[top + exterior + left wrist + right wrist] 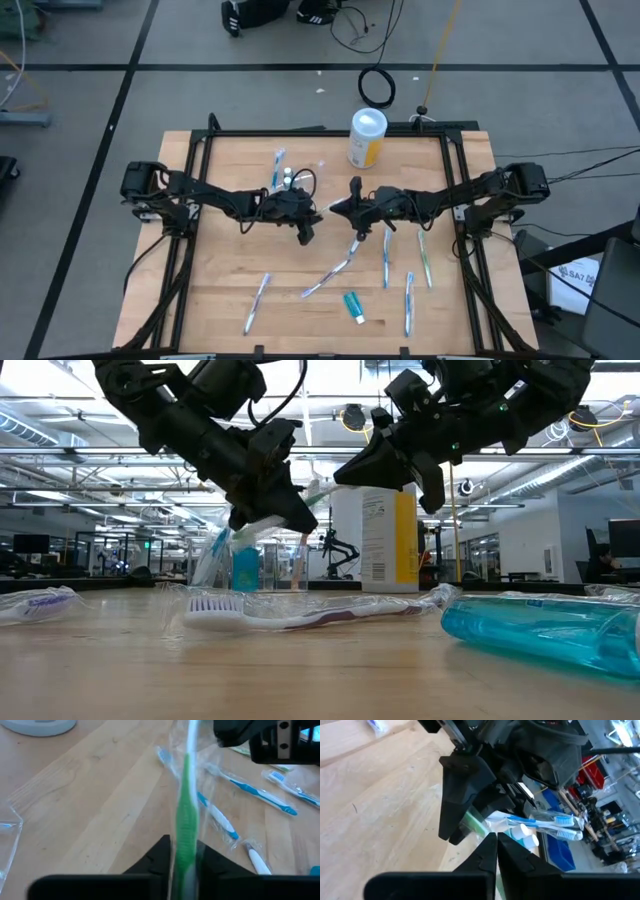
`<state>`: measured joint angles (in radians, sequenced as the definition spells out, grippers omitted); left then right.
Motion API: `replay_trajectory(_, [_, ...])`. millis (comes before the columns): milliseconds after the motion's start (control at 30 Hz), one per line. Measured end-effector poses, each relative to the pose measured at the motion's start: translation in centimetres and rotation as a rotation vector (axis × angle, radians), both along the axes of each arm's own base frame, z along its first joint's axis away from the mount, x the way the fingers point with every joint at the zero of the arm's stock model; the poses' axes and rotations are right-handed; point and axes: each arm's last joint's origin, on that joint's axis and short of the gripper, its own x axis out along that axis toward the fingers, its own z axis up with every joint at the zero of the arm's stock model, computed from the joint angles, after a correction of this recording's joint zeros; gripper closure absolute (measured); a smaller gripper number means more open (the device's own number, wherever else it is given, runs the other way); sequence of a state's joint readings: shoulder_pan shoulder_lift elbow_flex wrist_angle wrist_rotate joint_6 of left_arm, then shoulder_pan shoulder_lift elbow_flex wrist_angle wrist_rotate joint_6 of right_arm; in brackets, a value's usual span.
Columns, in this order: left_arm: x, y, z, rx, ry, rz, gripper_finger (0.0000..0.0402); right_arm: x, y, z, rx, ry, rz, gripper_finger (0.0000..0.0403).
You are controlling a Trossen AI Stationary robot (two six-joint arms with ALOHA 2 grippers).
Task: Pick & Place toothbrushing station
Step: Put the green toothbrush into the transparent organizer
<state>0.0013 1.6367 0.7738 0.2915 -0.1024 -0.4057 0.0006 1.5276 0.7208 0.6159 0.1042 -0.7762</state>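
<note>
A green toothbrush in a clear wrapper hangs above the table's middle between my two grippers. My left gripper is shut on one end and my right gripper is beside the other. Behind the left gripper the small clear cup stands upright on the table, with blue toothbrushes and toothpaste in it. Several wrapped toothbrushes and a teal toothpaste tube lie flat on the near half of the table. My left gripper pinches the toothbrush's thick green handle part between its two fingers. The brush runs on forward from the fingers toward the right gripper, clear of the table. My right gripper is beside the other end with its fingers shut, coming from the table's right side. That end is also clear of the table.
A yellow canister with a white lid stands at the far edge. Another toothbrush lies beside the cup. The black frame rails run along the table's sides. In the low view a white-headed brush and the teal tube lie in front.
</note>
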Motion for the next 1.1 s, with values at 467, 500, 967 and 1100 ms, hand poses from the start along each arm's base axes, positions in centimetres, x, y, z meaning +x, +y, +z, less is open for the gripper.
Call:
replay_trajectory(467, [-0.2, 0.3, 0.6, 0.038, -0.015, 0.037, 0.0391, -0.2, 0.3, 1.6, 0.127, -0.139, -0.109, 0.0309])
replay_trajectory(500, [-0.3, 0.4, 1.0, 0.042, -0.029, 0.048, 0.0388, -0.3, 0.6, 2.2, 0.129, -0.164, -0.114, 0.0306])
replay_trajectory(967, [-3.3, -1.3, 8.1, 0.28, -0.215, 0.06, 0.0389, -2.9, 0.4, 4.3, 0.43, -0.248, -0.032, 0.0311])
replay_trajectory(1100, [-3.1, -2.5, 8.8, 0.319, -0.294, -0.043, 0.0388, -2.7, -0.3, 3.4, 0.563, -0.365, -0.041, 0.0312])
